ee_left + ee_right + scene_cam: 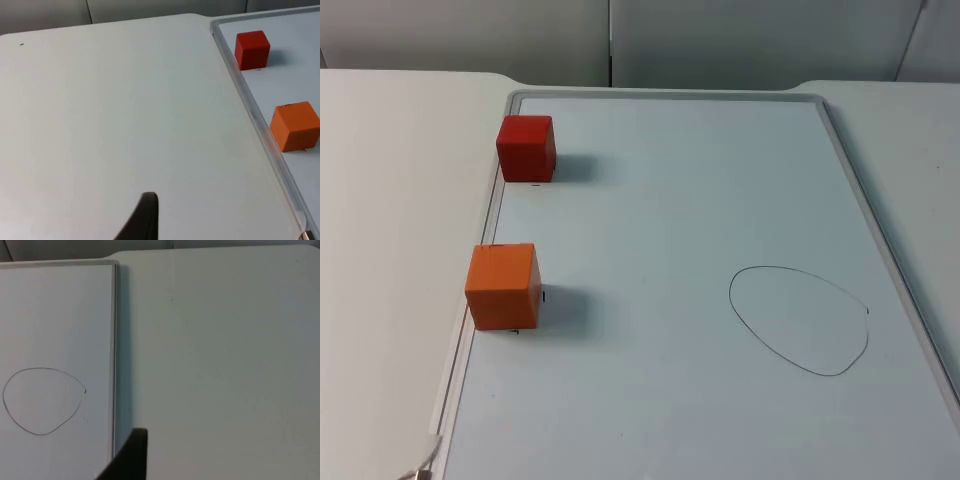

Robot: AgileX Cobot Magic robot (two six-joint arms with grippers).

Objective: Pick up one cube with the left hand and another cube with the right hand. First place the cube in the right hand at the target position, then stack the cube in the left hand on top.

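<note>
Pickup has not begun: both cubes rest on the whiteboard (720,200) along its 9 o'clock edge, red cube (526,148) toward 11 o'clock, orange cube (502,286) nearer. The drawn target oval (800,320) lies at 4 o'clock, apart from both. Left gripper (142,220) moves over bare table beside the board; right gripper (127,457) waits beside the opposite frame. Claw state cannot be told for either. Next move, by judgement: each arm descends onto one cube.
</note>
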